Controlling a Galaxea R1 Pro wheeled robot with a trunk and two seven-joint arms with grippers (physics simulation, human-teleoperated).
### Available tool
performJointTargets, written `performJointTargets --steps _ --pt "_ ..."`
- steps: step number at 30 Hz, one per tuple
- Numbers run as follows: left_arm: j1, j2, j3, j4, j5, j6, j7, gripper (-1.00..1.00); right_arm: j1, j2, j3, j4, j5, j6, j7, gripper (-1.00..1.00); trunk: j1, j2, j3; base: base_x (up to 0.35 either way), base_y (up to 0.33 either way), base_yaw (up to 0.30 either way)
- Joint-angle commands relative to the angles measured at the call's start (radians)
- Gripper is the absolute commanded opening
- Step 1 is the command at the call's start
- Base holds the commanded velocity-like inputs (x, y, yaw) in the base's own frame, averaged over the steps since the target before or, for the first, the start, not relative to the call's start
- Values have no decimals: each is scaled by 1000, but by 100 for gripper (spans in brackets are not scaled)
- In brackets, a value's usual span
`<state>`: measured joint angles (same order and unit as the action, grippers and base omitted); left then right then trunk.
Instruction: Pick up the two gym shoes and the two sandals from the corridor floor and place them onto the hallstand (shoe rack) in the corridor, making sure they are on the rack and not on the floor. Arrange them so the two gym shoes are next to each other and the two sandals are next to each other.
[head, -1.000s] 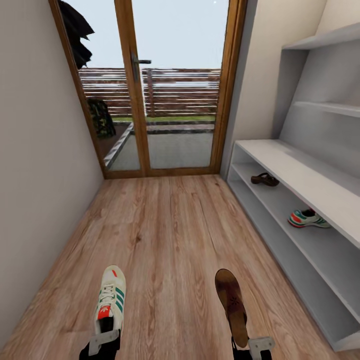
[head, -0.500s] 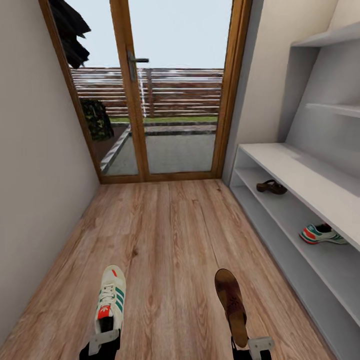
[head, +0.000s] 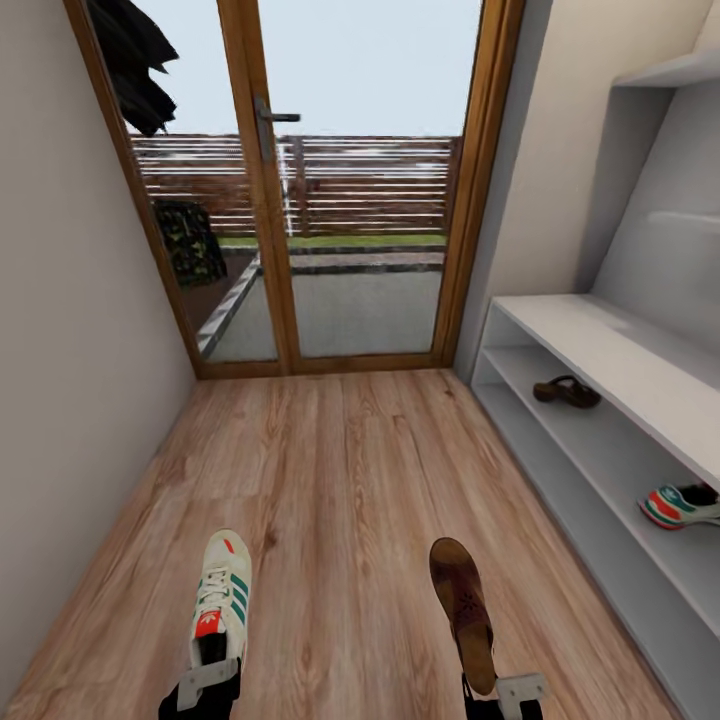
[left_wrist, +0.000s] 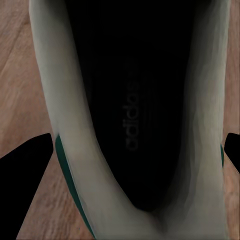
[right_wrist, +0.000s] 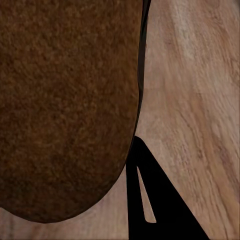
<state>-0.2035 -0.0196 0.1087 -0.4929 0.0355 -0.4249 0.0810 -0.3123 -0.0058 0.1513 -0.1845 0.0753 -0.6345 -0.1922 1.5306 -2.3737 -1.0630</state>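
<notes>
My left gripper (head: 205, 685) is shut on the heel of a white gym shoe (head: 222, 595) with green stripes, held toe forward above the corridor floor (head: 340, 460). The left wrist view looks into the gym shoe's black lining (left_wrist: 130, 125), with dark fingers (left_wrist: 25, 190) on either side. My right gripper (head: 500, 690) is shut on a brown sandal (head: 462, 605), also held toe forward; its brown sandal sole (right_wrist: 65, 110) shows close up beside one finger (right_wrist: 155, 200). The hallstand (head: 600, 345) stands at the right, with the other sandal (head: 566, 391) and the other gym shoe (head: 680, 506) apart on its middle shelf.
A wood-framed glass door (head: 350, 180) closes the corridor ahead, with a fence and paved ground beyond it. A plain wall (head: 70, 350) runs along the left. Upper hallstand shelves (head: 675, 70) jut out at the top right.
The whole view has shifted, so the camera moved: the hallstand and the shoes on it slid right and lower in the picture. Both held shoes stay fixed relative to my grippers.
</notes>
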Motion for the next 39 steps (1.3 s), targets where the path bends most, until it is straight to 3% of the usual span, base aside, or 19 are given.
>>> performJointTargets --steps 1,20,39 --pt "-1 -1 2 1 3 -3 0 -100 -1 0 6 0 8 -1 -10 -100 0 0 -1 339 116 0" --pt "-1 -1 2 1 4 -3 0 -100 -1 1 6 0 8 -1 -10 -100 0 0 -1 336 130 -33" --pt "-1 0 2 1 3 -3 0 -100 -1 2 7 0 7 -1 -9 -100 0 0 -1 301 180 -248"
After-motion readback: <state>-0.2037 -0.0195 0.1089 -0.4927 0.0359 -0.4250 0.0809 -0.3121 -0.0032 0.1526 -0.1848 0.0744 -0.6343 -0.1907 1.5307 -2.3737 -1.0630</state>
